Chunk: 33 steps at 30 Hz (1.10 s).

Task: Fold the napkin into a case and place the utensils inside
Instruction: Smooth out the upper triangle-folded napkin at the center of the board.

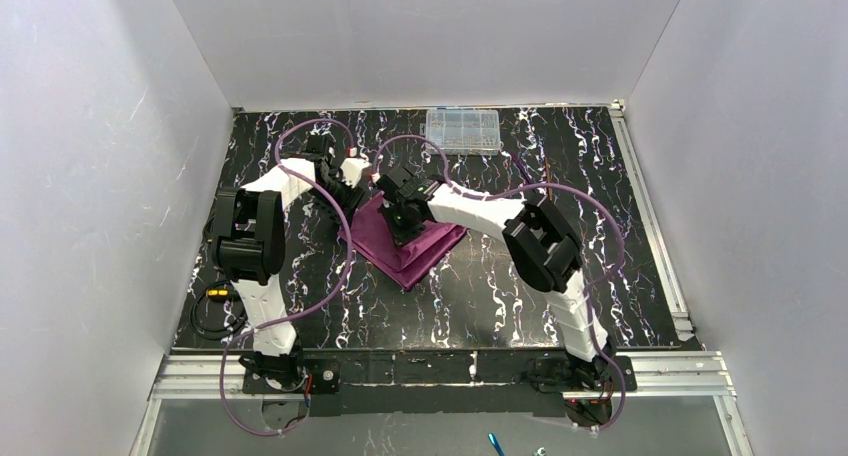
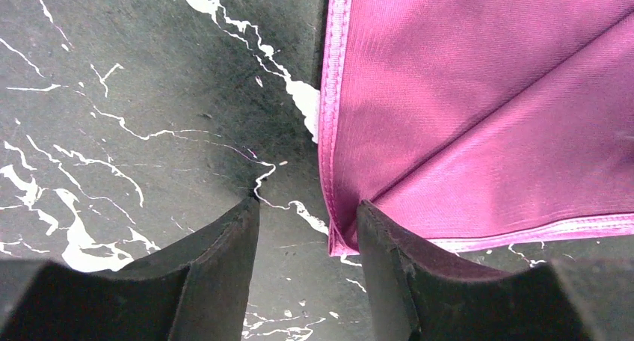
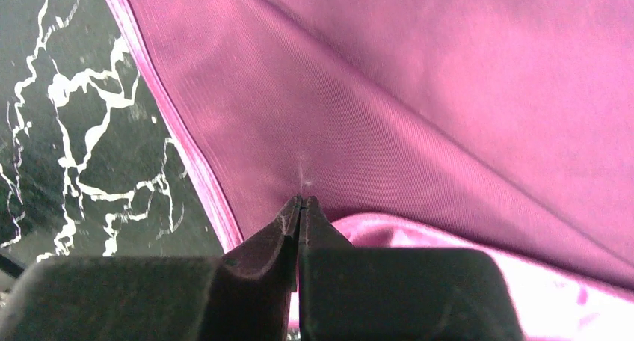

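The plum-purple napkin (image 1: pixel 428 248) lies partly folded in the middle of the black marbled table, with layered edges at its near side. My left gripper (image 1: pixel 352 204) is at its left corner. In the left wrist view the left gripper (image 2: pixel 308 206) is open, and the napkin's hemmed corner (image 2: pixel 336 240) lies between the fingers, against the right finger (image 2: pixel 389 244). My right gripper (image 1: pixel 402 221) is over the cloth's middle. Its tips (image 3: pixel 302 200) are shut with no cloth between them, and the napkin (image 3: pixel 419 109) lies smooth around them. Two thin utensils (image 1: pixel 547 176) lie right of the right forearm.
A clear plastic compartment box (image 1: pixel 462 130) stands at the back of the table. A small black-and-yellow object (image 1: pixel 215 294) with a cable lies by the left arm's base. Metal rails (image 1: pixel 652 216) edge the table on the right, and white walls close it in.
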Each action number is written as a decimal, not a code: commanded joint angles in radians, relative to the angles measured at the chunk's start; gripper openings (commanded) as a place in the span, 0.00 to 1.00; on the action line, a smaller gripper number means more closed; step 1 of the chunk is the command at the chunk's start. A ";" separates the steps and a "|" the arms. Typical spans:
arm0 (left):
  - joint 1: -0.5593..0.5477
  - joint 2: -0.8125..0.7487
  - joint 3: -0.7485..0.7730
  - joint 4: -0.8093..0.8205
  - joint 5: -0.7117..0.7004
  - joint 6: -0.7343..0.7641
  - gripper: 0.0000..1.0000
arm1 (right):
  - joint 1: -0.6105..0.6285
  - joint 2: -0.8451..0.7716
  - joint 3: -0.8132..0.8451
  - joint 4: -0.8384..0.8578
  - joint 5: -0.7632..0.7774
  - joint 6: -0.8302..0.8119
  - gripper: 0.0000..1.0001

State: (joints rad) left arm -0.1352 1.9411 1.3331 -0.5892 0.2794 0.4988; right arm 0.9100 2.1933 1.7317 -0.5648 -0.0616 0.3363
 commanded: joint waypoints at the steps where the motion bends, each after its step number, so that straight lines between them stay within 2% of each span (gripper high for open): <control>1: -0.006 -0.021 -0.032 0.015 -0.045 0.040 0.49 | 0.001 -0.143 -0.081 -0.016 0.031 0.005 0.09; 8: -0.007 -0.019 -0.036 0.026 -0.052 0.051 0.48 | 0.005 -0.277 -0.275 0.019 0.017 0.046 0.09; 13: -0.007 -0.012 -0.027 0.026 -0.053 0.053 0.48 | 0.005 -0.340 -0.341 0.008 0.012 0.055 0.09; 20: -0.007 -0.015 -0.016 0.024 -0.043 0.050 0.47 | -0.046 -0.354 -0.222 -0.085 0.020 0.018 0.09; 27: -0.007 -0.022 -0.022 0.022 -0.029 0.047 0.47 | -0.199 -0.297 -0.183 0.066 -0.039 0.049 0.09; 33: -0.007 -0.036 -0.022 0.021 -0.026 0.047 0.47 | -0.276 -0.205 -0.174 0.073 -0.040 0.041 0.02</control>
State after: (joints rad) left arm -0.1413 1.9358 1.3209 -0.5514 0.2428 0.5392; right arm 0.6609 1.9491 1.5505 -0.5194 -0.0807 0.3710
